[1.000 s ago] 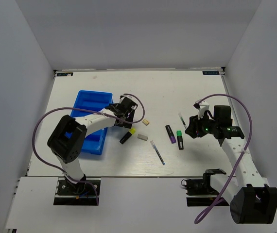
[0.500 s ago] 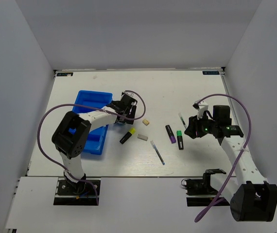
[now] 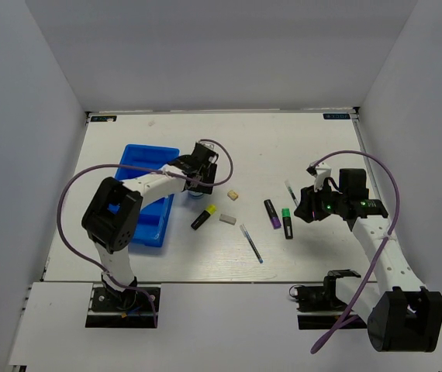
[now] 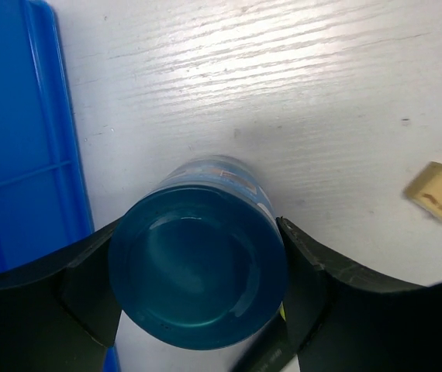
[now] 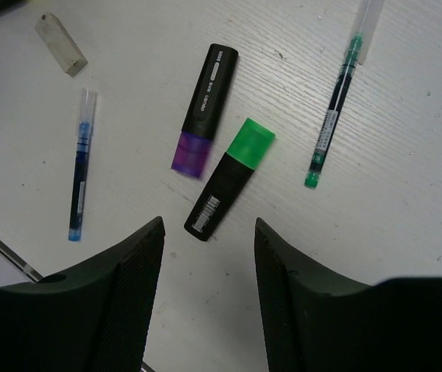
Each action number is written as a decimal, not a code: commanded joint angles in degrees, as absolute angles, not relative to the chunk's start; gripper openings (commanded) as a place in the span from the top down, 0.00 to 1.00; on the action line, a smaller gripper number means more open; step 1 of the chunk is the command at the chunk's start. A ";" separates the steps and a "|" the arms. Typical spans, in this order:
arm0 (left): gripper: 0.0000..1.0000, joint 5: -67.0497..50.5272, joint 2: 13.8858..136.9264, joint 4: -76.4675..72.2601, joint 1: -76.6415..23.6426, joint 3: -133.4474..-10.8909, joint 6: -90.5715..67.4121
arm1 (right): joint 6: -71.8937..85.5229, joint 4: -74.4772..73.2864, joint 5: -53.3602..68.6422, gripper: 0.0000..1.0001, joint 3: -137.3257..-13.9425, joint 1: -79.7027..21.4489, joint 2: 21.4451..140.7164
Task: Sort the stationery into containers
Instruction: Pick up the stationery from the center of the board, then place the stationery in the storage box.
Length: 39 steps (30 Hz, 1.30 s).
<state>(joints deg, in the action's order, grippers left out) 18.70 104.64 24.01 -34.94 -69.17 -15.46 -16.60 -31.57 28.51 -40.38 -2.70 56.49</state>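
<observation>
Gripping the round teal translucent jar (image 4: 198,267), my left gripper (image 3: 200,167) has its black fingers (image 4: 89,283) closed against the jar's two sides, so I hold it mouth-up between them. I cannot tell whether its base is on the white wooden table (image 4: 298,70) or just off it.

What the coming move turns on, I judge, is the long bright-blue plastic tray (image 4: 19,155). It lies just beside the jar, on the side toward the table's left edge. Its long axis runs from the far edge toward the near edge, and a divider rib shows inside it. A short carry toward the left edge should put the jar over a compartment (the tray wall has to be cleared first).

My right gripper (image 5: 207,256) is well apart, toward the right edge. It is about half open and holds nothing, and it hangs above a black highlighter with a green cap (image 5: 229,180), so the jar is my left arm's job.
</observation>
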 commanded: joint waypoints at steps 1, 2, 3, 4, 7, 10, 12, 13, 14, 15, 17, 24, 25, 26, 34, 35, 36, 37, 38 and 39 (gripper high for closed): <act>1.00 16.27 98.36 26.88 -34.80 -77.40 -15.03 | -17.23 -31.90 29.53 0.46 -40.78 -2.72 56.08; 1.00 16.26 97.74 27.85 -34.80 -80.48 -14.16 | -17.23 -31.99 29.53 0.46 -40.87 -2.55 56.07; 1.00 16.35 97.39 28.82 -34.63 -82.16 -13.80 | -17.31 -31.99 29.62 0.48 -40.78 -2.64 55.99; 1.00 16.52 97.12 32.40 -33.67 -85.57 -13.54 | -17.31 -31.91 29.62 0.58 -40.78 -2.46 55.99; 1.00 17.05 98.08 39.16 -30.43 -94.03 -14.76 | -17.40 -32.34 29.79 1.00 -40.78 -2.64 55.72; 1.00 17.67 98.96 43.49 -24.02 -98.08 -17.13 | -17.32 -32.34 30.23 1.00 -40.69 -2.55 55.72; 1.00 17.58 99.05 44.38 -21.38 -98.35 -18.45 | -17.31 -32.34 30.32 1.00 -40.78 -2.64 55.55; 1.00 17.49 99.05 44.99 -20.49 -98.35 -18.63 | -17.23 -32.43 30.41 1.00 -40.78 -2.64 55.55; 1.00 17.58 99.05 45.35 -18.39 -98.09 -18.81 | -17.31 -32.17 30.32 1.00 -40.87 -2.64 55.37; 1.00 17.40 99.23 45.61 -17.76 -97.91 -19.16 | -17.31 -32.26 30.41 1.00 -40.78 -2.64 55.37; 1.00 17.14 99.58 45.44 -15.49 -97.65 -19.25 | -17.05 -31.91 29.97 1.00 -40.96 -2.72 55.55; 1.00 13.63 104.14 44.56 -11.26 -98.61 -19.78 | -17.05 -32.17 28.74 1.00 -41.05 -2.55 55.99; 1.00 13.36 105.28 44.73 -10.81 -99.05 -19.86 | -17.05 -32.17 28.39 1.00 -41.13 -2.64 55.81; 1.00 13.45 105.90 45.35 -10.64 -100.62 -19.78 | -16.79 -32.08 28.13 1.00 -41.13 -2.38 55.98; 1.00 12.92 109.77 45.79 -9.49 -101.95 -19.60 | -16.70 -31.99 27.69 1.00 -41.13 -2.72 56.42; 1.00 13.01 110.56 45.97 -9.32 -102.30 -19.60 | -16.70 -31.82 27.51 1.00 -41.13 -2.72 56.60; 1.00 13.01 111.00 46.31 -9.40 -102.91 -19.43 | -16.96 -31.90 27.51 1.00 -41.13 -2.55 56.78; 1.00 13.01 111.61 46.49 -9.32 -103.79 -19.51 | -16.96 -32.34 27.25 1.00 -41.22 -2.55 56.86; 1.00 13.09 112.32 46.58 -9.32 -103.71 -19.34 | -17.05 -32.08 27.07 1.00 -41.31 -2.64 56.95; 1.00 13.01 112.93 46.50 -9.40 -104.06 -19.34 | -17.31 -32.08 26.81 1.00 -41.05 -2.55 57.21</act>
